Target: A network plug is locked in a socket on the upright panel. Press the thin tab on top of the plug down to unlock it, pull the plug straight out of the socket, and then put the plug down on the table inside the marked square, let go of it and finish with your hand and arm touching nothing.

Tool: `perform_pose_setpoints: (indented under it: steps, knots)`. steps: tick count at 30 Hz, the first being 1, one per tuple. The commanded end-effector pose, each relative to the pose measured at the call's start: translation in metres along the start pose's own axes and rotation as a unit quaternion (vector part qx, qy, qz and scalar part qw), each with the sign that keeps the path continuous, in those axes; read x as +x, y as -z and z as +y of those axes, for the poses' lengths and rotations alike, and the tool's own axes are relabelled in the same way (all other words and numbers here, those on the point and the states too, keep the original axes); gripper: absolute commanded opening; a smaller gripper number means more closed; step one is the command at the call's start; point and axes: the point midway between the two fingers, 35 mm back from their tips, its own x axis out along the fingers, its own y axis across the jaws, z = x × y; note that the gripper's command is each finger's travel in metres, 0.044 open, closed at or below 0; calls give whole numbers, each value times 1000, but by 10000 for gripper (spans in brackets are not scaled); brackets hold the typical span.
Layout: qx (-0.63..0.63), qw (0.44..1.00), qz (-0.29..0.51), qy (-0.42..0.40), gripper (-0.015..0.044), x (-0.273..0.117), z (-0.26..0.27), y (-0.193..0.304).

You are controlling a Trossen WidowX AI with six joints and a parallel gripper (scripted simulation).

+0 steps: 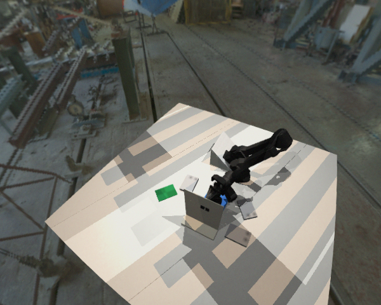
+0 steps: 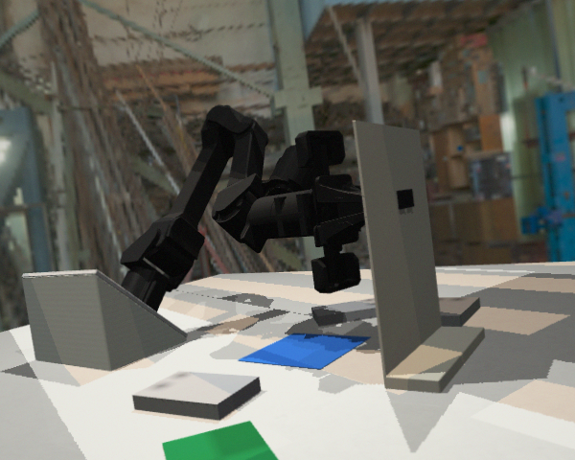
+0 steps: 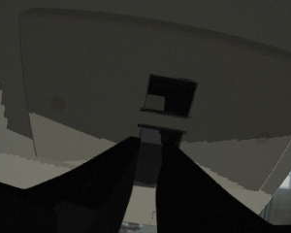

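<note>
The grey plug (image 3: 149, 160) sits in one of the two side-by-side openings of the upright panel (image 1: 202, 218) (image 2: 402, 277) (image 3: 92, 63); the other opening (image 3: 179, 94) holds no plug. My gripper (image 3: 149, 150) (image 2: 362, 205) is shut on the plug, one finger against each side, close to the panel's face. The plug's thin tab cannot be made out. In the exterior view the panel's edge hides the fingertips. A blue square (image 1: 224, 201) (image 2: 303, 352) lies flat on the table below the gripper, and a green patch (image 1: 166, 192) (image 2: 218, 444) lies farther off.
A low grey block (image 1: 188, 182) (image 2: 195, 394) lies between the green patch and panel. Two more flat blocks (image 1: 247, 210) (image 1: 238, 235) lie on the panel's other side. A grey wedge (image 1: 221, 147) (image 2: 70, 316) stands near the arm's base. The panel's foot (image 2: 426, 363) spreads behind it.
</note>
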Motion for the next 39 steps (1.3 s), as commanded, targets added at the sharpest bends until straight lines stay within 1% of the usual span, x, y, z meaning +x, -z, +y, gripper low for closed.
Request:
perform_pose_setpoints:
  steps: [1,39]
  knots:
    - [0,1000,1,-1,0,0,1,0]
    - [0,1000,1,-2,0,-20,0,6]
